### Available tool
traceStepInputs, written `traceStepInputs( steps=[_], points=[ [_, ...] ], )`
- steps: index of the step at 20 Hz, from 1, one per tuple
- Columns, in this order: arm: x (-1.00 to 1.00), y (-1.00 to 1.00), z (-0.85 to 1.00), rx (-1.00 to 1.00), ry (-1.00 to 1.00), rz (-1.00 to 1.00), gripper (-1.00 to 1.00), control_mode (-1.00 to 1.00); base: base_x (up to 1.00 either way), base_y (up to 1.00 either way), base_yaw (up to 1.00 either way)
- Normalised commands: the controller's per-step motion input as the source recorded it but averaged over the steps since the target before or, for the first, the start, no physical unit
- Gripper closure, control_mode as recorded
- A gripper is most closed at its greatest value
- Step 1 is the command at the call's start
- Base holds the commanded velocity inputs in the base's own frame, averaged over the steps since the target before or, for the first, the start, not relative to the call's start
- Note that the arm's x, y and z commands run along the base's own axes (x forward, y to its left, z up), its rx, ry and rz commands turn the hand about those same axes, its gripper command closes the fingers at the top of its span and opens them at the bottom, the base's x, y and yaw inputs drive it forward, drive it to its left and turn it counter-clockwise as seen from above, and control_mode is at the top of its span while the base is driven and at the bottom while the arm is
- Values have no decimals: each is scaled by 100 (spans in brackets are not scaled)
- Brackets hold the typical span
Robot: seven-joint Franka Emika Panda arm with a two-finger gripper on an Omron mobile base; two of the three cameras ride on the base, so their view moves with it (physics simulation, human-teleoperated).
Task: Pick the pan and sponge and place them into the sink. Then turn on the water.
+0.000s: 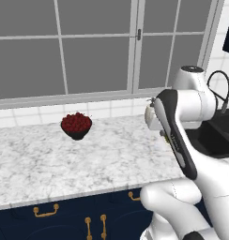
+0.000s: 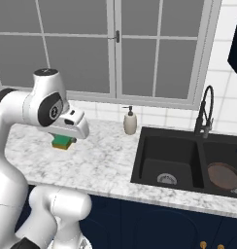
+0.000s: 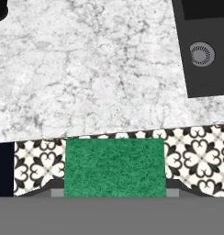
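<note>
The gripper [image 2: 63, 141] clamps the sponge [image 2: 62, 142]; it should carry it right, clear over the sink [image 2: 140, 160] rim, before releasing.

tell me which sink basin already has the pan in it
The right-hand basin of the sink, as the right base view shows it: the reddish-brown pan lies on its floor. The left basin, nearer the soap bottle, shows just its silver drain.

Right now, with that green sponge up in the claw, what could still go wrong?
The sponge is pinched between the gripper fingers above the counter, away from the sink; if it slips on the way, it would land on the marble. The soap bottle stands near that route and might get bumped. The pan already fills the right basin, so the left looks safer.
</note>
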Motion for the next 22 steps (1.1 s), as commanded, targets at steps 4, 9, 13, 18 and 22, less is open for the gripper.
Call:
traceStepInputs(
  steps=[4, 9, 13, 18, 22],
  points=[
    [-13, 0, 0, 0, 0, 0, 100, 100, -22, 0, 0],
    [0, 0, 0, 0, 0, 0, 100, 100, -85, -15, 0],
    [0, 0, 0, 0, 0, 0, 100, 100, -33, -55, 0],
    [0, 0, 0, 0, 0, 0, 100, 100, -1, -86, 0],
    [0, 0, 0, 0, 0, 0, 100, 100, 0, -95, 0]
  ],
)
